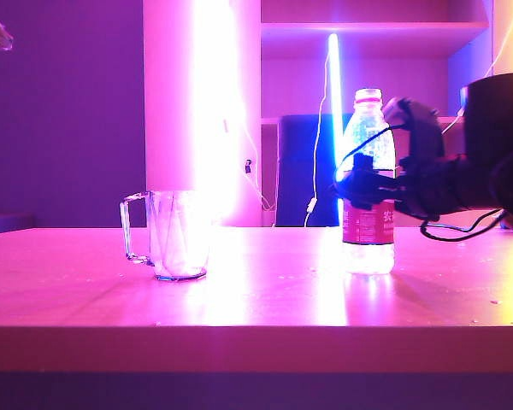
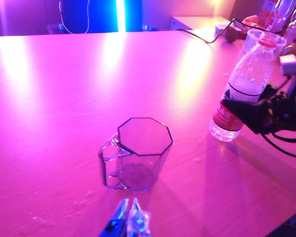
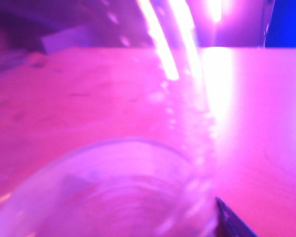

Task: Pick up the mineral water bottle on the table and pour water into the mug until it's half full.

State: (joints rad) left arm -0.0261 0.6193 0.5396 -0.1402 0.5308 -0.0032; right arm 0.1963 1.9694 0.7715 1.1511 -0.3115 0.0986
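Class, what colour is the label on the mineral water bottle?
Red, on the mineral water bottle; clearest in the left wrist view.

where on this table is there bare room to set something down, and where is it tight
Widest bare stretch of the pink wooden table: between the clear glass mug and the red-labelled clear plastic water bottle. More lies left of the mug and along the front edge. It is crowded at the bottle, where the open right gripper surrounds it. The left gripper hovers near the mug.
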